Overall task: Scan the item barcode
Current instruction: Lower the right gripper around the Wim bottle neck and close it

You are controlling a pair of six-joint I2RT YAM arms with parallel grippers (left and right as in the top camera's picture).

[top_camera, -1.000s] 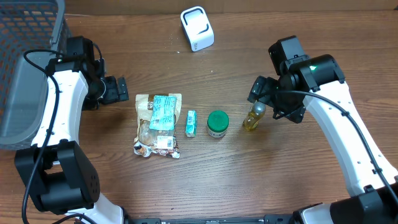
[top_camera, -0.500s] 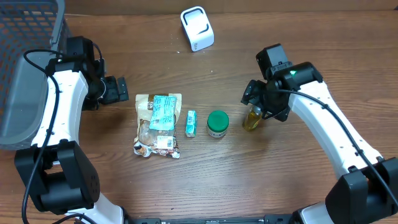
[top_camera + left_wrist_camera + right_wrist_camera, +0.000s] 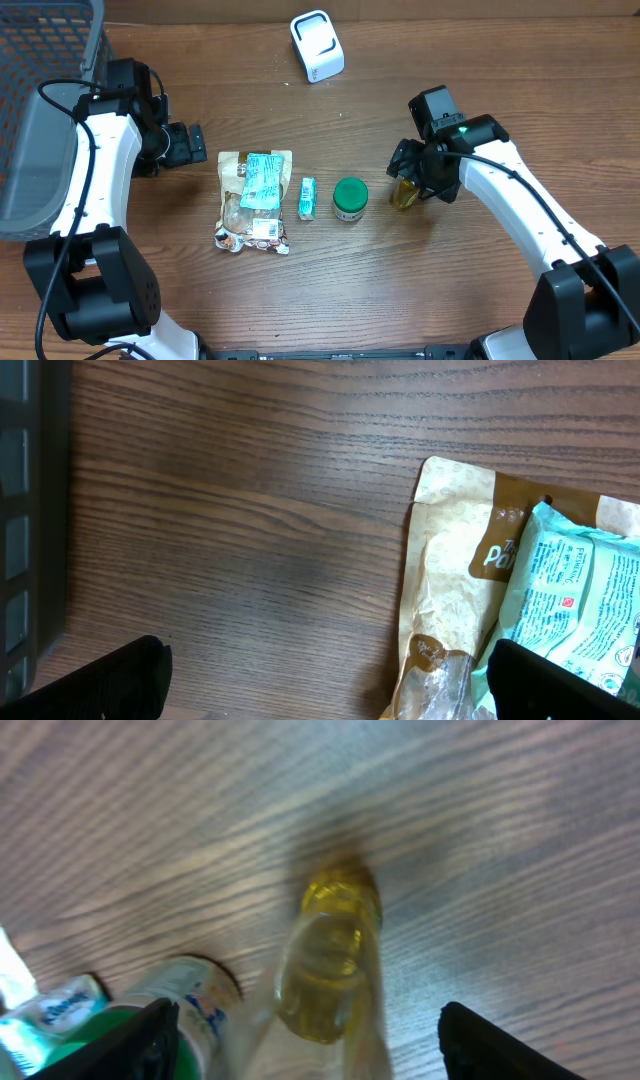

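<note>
Since small yellow bottle (image 3: 403, 195) looks light, rigid, slick, you take it squarely across mid-body; right gripper (image 3: 325, 1042) spread astride it, not pinching yet.

A dark brown wooden table (image 3: 480, 60) fills nearly the whole overhead view, its grain running left to right. Beyond its far edge lies a thin pale strip, too narrow to identify. A grey mesh basket (image 3: 50, 40) occupies the upper left corner. The light is soft and even, leaving short faint shadows and a dull sheen on the wood.
</note>
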